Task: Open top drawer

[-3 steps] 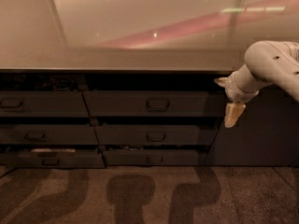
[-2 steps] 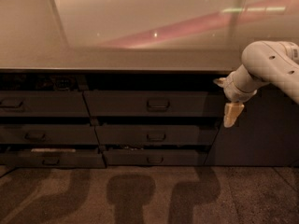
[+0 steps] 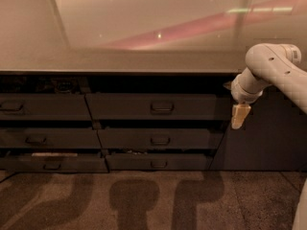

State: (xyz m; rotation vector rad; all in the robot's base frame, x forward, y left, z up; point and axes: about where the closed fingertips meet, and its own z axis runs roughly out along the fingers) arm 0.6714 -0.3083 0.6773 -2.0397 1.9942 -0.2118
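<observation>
I have the gripper [image 3: 240, 117] hanging tip-down off the white arm [image 3: 271, 73], just past the right end of the top drawer [image 3: 124, 107] and below the edge of the counter [image 3: 120, 63]. It is spread open.

What matters for the coming move: the drawer's handle [image 3: 162, 107] lies at 9 o'clock from the gripper, at about the same height, well apart from it, with the right part of the drawer front between them. The front runs long from 9 to 3, and the handle is a small dark loop set level along that same line, in the middle of the front. There is only this one arm, so I judge it must travel toward 9 o'clock before it can hook anything.

The drawer itself is a wide, dark grey panel, the tallest in its column, sitting under a dark gap below the counter. It looks closed to me, and its face is level with the neighbouring drawer [image 3: 43, 107] at 9 o'clock.
</observation>
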